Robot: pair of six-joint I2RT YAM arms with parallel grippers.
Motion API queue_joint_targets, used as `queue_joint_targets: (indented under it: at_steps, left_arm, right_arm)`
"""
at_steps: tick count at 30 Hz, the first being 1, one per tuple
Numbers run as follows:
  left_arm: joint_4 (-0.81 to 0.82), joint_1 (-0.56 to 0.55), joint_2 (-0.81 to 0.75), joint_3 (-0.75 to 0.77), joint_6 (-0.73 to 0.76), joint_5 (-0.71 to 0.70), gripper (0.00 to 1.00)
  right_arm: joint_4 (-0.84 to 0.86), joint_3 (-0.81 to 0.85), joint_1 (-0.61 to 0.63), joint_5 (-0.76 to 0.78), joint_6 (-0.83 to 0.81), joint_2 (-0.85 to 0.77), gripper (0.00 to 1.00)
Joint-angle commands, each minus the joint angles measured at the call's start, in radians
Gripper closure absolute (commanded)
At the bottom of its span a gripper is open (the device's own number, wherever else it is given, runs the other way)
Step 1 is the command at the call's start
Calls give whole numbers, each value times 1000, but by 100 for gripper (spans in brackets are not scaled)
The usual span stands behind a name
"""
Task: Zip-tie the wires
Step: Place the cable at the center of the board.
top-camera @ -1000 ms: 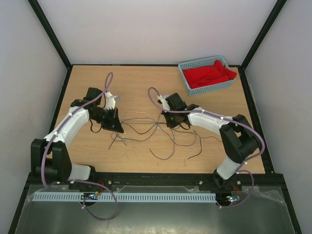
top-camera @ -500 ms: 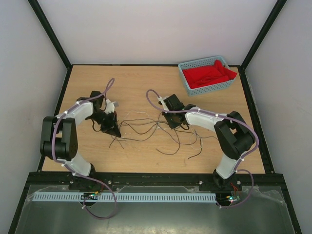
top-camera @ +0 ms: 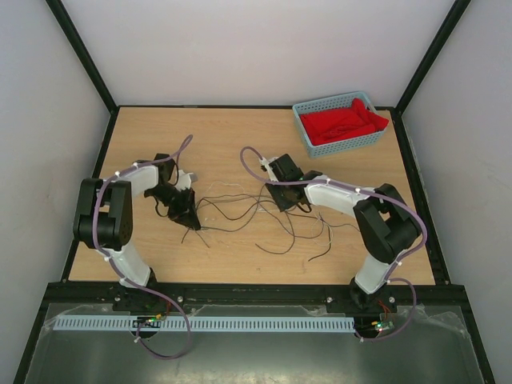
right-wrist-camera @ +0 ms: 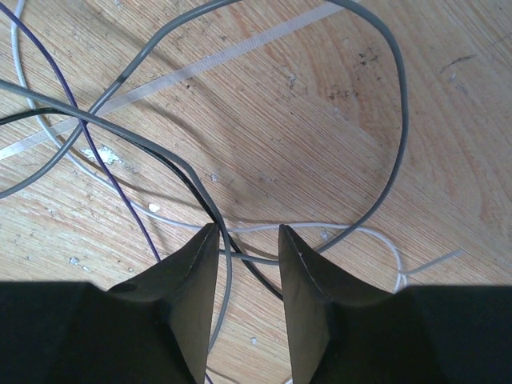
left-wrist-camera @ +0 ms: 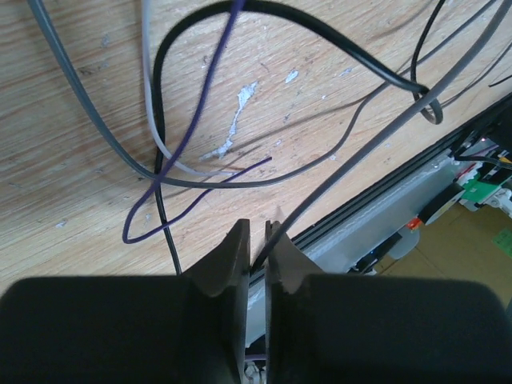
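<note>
Beside wires [right-wrist-camera: 404,120], left arm [top-camera: 144,176] folded tight, jaws pinching one strand.

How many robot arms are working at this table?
2. The left arm bends over the table's left side, the right arm over its right side; both reach down to the tangled wires in the middle. No others show.

Table [top-camera: 240,136] carries wires [right-wrist-camera: 403,120], zip tie [right-wrist-camera: 200,68] (basket [top-camera: 302,124] too).

Tangled wires [top-camera: 248,216]; zip tie [right-wrist-camera: 240,52] seemingly flat.
</note>
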Motion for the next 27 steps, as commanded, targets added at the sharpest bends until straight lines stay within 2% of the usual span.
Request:
queue_joint_targets:
  at_steps: [1,6,11,18,22,27]
  left_arm:
    - [-21,3,5,17,11,-21,83]
    - [-21,3,-12,14,8,-47,71]
    - [-22,4,-73,18,2,-58,64]
    - [-32,6,-229,50,-25,-59,47]
    - [-38,7,-348,90,-21,-73,35]
    - [-33,7,-511,165,-22,-146,24]
  right_arm:
    - [-28,7,-3,-1,-10,-48,54]
    - [-28,5,-3,-25,-12,-58,53]
    - [-28,-4,-3,-54,-13,-100,44]
    - [-42,-1,-3,-77,-11,-190,37]
    - [-45,9,-3,-86,-7,-233,29]
    - [-39,70,-6,-54,6,-211,23]
